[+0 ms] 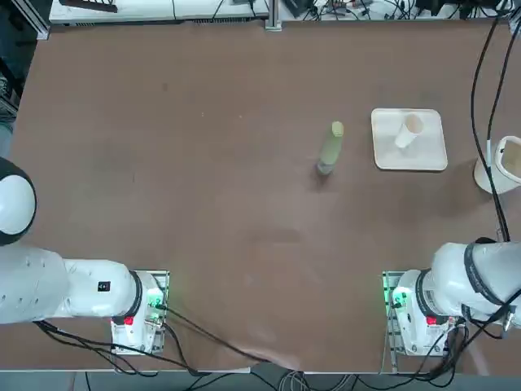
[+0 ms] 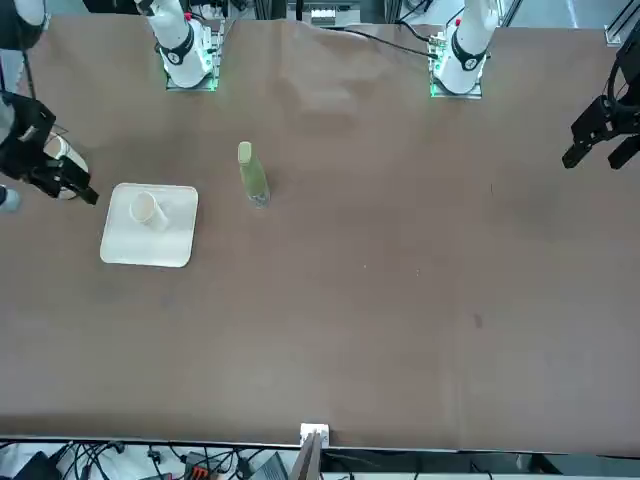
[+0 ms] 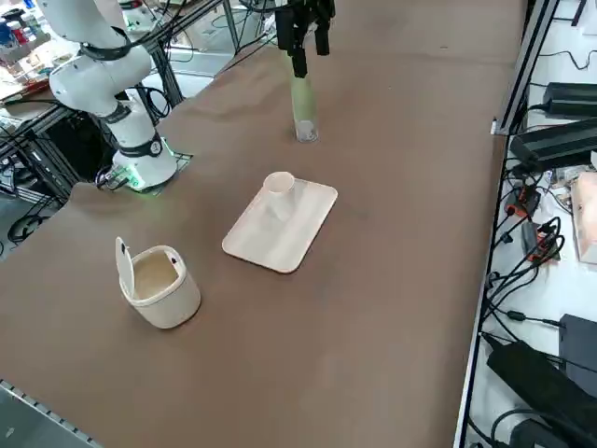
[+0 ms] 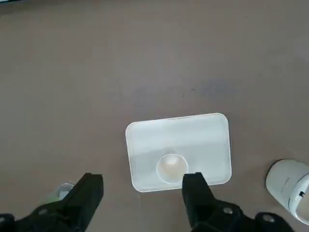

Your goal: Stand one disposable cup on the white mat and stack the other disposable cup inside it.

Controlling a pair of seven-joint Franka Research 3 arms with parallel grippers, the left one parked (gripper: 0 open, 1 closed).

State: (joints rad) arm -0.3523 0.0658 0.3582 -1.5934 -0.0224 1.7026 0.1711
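My right gripper (image 4: 144,180) hangs high over the table, fingers spread wide apart with nothing between them. In the wrist view they frame the near edge of the white mat (image 4: 203,130).

Reading the overhead view as a clock face, the mat (image 1: 427,155) lies on the right part of the table. 1 disposable cup (image 1: 407,130) stands upright on it, mouth up, a little toward 12 o'clock from the mat's middle. A tall green bottle (image 1: 331,148) stands at 9 o'clock from the mat, clear of it. A cream tub with a raised lid (image 3: 160,280) sits at about 4 o'clock, also apart from it.

I can find only 1 cup. No second cup lies loose anywhere, and I cannot tell whether 2 are already nested on the mat.

I judge the cup to be very light and thin-walled. It should dent easily under a hard squeeze and tip or skid on the smooth mat if a finger nudges it. I would take it high on the wall just under the rolled rim, where it is stiffest. 1 finger would go on each side, closing softly, and I would descend straight down so neither finger clips the rim.
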